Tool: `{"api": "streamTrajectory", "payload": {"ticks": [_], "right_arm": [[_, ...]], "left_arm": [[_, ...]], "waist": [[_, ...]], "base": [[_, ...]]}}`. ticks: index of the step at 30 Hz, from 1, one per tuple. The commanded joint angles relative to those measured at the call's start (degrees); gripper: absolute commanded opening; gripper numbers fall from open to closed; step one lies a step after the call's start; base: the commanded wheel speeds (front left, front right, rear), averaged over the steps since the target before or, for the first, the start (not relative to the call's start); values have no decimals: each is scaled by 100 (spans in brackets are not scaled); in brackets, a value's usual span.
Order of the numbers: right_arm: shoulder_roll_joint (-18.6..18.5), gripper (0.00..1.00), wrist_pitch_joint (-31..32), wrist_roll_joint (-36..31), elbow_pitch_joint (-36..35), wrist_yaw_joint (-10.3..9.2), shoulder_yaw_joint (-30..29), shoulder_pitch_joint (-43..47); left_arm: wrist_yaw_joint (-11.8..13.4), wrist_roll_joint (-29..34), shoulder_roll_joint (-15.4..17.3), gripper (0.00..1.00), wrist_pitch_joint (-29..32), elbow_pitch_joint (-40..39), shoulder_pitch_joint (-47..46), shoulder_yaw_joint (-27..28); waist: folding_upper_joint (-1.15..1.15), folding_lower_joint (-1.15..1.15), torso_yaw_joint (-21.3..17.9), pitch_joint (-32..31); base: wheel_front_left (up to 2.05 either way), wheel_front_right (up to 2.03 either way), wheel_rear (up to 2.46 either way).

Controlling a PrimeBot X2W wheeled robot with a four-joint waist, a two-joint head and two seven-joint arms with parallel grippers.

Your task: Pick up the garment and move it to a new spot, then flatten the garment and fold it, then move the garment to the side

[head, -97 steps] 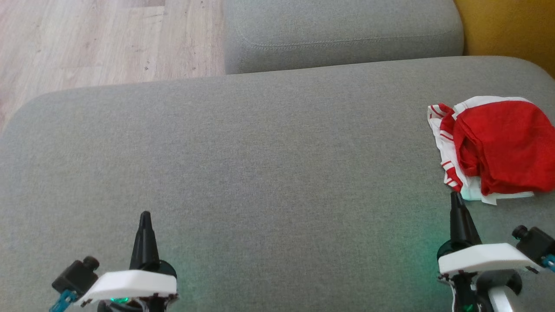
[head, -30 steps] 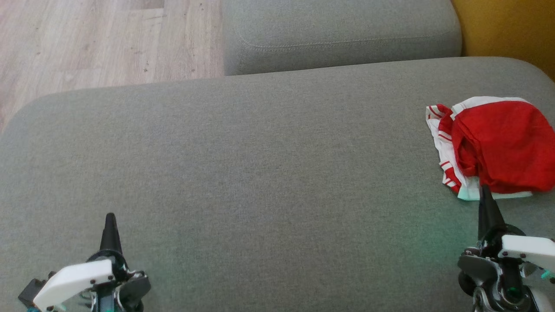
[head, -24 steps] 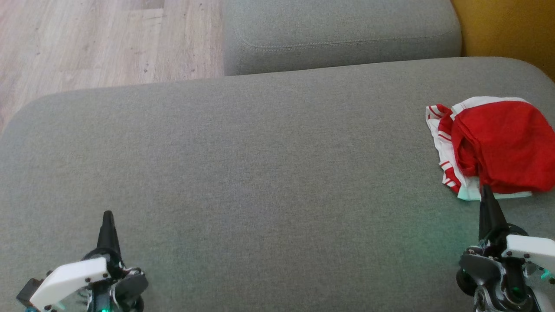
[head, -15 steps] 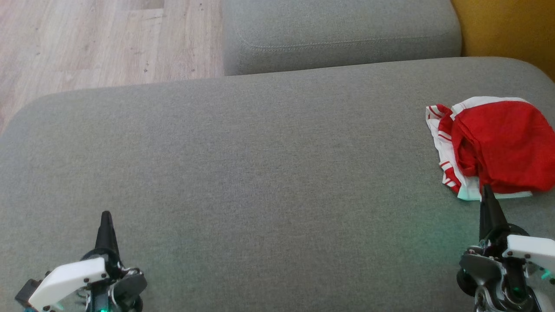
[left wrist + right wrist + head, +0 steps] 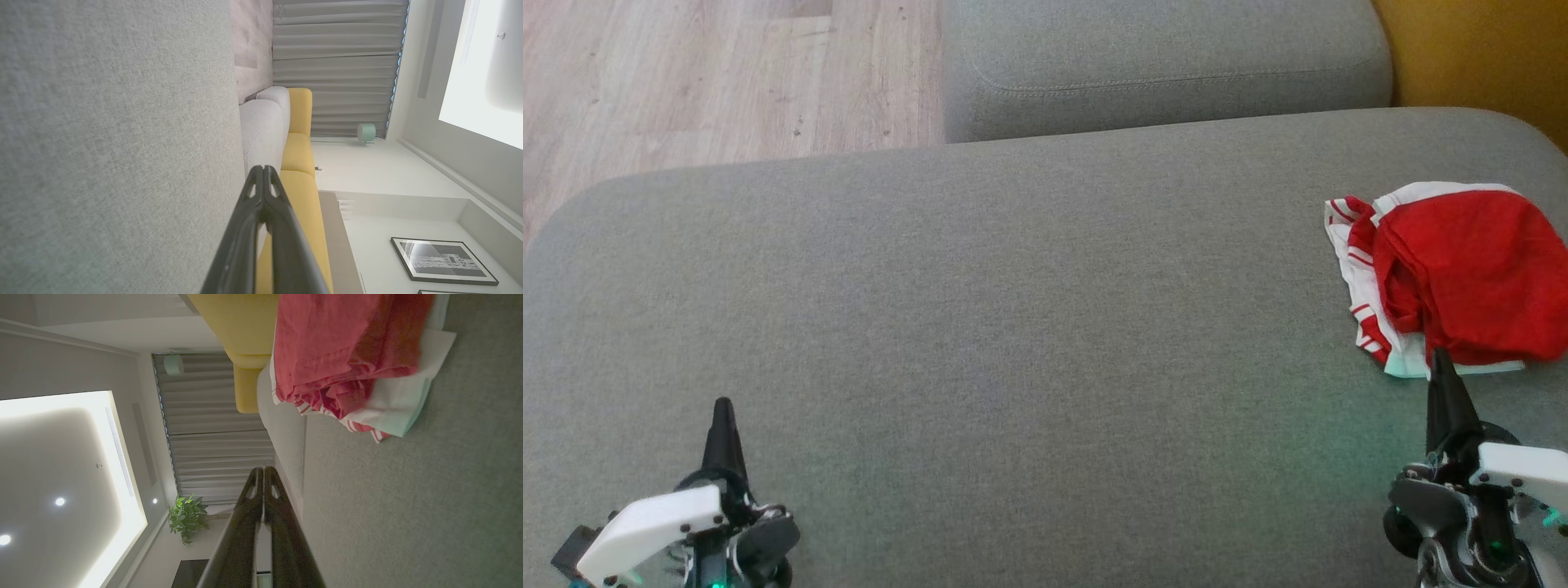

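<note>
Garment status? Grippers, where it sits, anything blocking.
Left gripper shut, empty, over grey seat cushion. Right gripper shut, empty, aimed at near edge of red-and-white garment. Garment loosely folded at cushion's right end, not gripped. Nothing in the way.

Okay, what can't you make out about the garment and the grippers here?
- garment: right side cut off by the head view's edge; folding hides its type.
- right gripper: head view, its tip overlaps the garment's hem; contact unclear.
- left gripper: its body cut off by the head view's bottom edge.
</note>
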Motion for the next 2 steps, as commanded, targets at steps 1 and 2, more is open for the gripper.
{"api": "streamTrajectory", "payload": {"ticks": [1,2], "right_arm": [[-70,0,47,0,-220,-4,91,-303],[-69,0,48,-1,-220,-4,89,-303]], "left_arm": [[-22,23,65,0,33,-165,-276,197],[-22,25,63,0,34,-165,-276,199]], "waist": [[0,0,0,0],[0,0,0,0]], "base": [[0,0,0],[0,0,0]]}}
